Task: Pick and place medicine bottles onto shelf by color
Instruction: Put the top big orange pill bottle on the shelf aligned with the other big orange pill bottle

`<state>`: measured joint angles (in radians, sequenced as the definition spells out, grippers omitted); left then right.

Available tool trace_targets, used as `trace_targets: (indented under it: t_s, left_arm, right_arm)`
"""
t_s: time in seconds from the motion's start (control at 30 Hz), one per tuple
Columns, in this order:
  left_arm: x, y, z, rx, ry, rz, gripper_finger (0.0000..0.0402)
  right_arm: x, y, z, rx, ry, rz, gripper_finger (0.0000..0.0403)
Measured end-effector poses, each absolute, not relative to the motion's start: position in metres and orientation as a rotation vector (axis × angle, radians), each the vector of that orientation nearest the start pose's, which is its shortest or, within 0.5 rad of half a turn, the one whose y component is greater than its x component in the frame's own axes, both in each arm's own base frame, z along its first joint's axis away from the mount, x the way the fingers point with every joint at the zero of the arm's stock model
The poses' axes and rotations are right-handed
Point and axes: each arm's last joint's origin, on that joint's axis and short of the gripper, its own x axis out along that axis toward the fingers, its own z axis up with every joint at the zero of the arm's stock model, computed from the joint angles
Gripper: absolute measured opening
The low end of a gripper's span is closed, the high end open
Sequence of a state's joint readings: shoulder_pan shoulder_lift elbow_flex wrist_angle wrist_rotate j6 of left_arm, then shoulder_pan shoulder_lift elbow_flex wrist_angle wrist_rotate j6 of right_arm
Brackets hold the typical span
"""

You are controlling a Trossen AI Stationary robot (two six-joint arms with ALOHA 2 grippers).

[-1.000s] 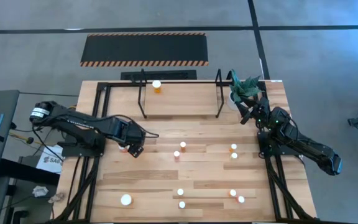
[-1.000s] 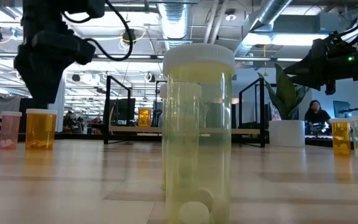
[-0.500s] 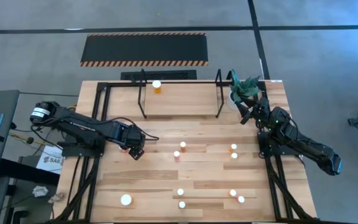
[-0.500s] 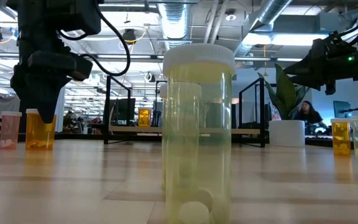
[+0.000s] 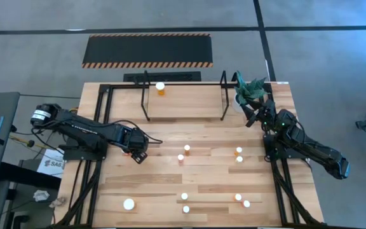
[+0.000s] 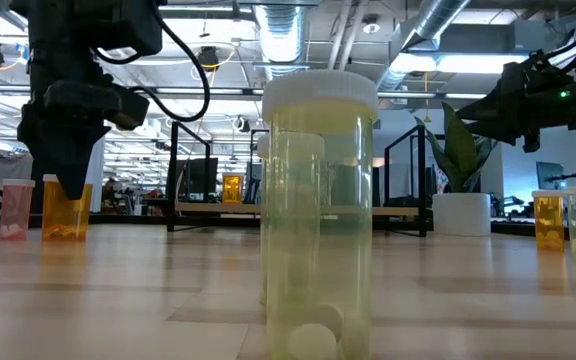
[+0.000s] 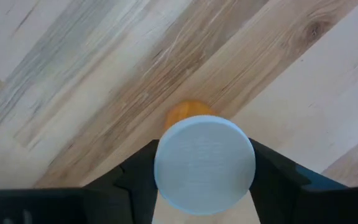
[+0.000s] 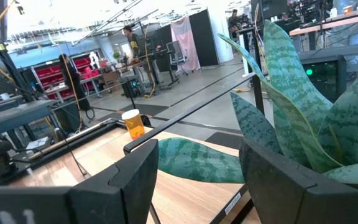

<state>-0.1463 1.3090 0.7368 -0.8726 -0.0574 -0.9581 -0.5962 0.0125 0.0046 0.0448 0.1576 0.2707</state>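
Near the desk's (image 5: 170, 184) front edge several medicine bottles (image 5: 184, 197) stand unsorted, small cylinders with round white caps on pale planked wood. Mid-desk, toward the left edge, the left hand (image 7: 204, 180) has its dark fingers (image 7: 135, 177) against both sides of an orange bottle (image 7: 188, 113), pinching it at the smooth white cap; the bottle stands on the wood, not lifted. At the back edge the shelf (image 5: 184, 95), thin black bars over a light floor, carries one orange bottle (image 5: 161, 88). By my judgement the sorting is barely begun. The right hand (image 8: 197, 171) waits spread by the plant (image 5: 251, 91) at the back right corner.
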Motion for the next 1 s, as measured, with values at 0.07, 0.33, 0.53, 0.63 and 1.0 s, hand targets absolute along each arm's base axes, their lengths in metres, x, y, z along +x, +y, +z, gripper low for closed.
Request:
trace_targets:
  t_s: [0.07, 0.33, 0.53, 0.63, 1.0]
  left_arm:
    - [0.200, -0.028, 0.180, -0.639, 1.336, 0.610, 0.0179]
    - [0.212, -0.027, 0.196, -0.638, 1.285, 0.551, 0.0190]
    - [0.230, -0.015, 0.227, -0.590, 1.181, 0.492, 0.0191]
    - [0.239, -0.002, 0.246, -0.565, 1.108, 0.490, 0.0191]
    - [0.274, 0.066, 0.278, -0.481, 1.143, 0.468, 0.0192]
  right_arm:
    - [0.078, -0.059, 0.168, 0.249, -0.138, -0.744, 0.0249]
    - [0.078, -0.059, 0.168, 0.249, -0.139, -0.744, 0.0249]
    - [0.078, -0.059, 0.168, 0.249, -0.139, -0.744, 0.0249]
    - [0.078, -0.059, 0.168, 0.250, -0.138, -0.744, 0.0249]
    - [0.078, -0.059, 0.168, 0.250, -0.138, -0.744, 0.0249]
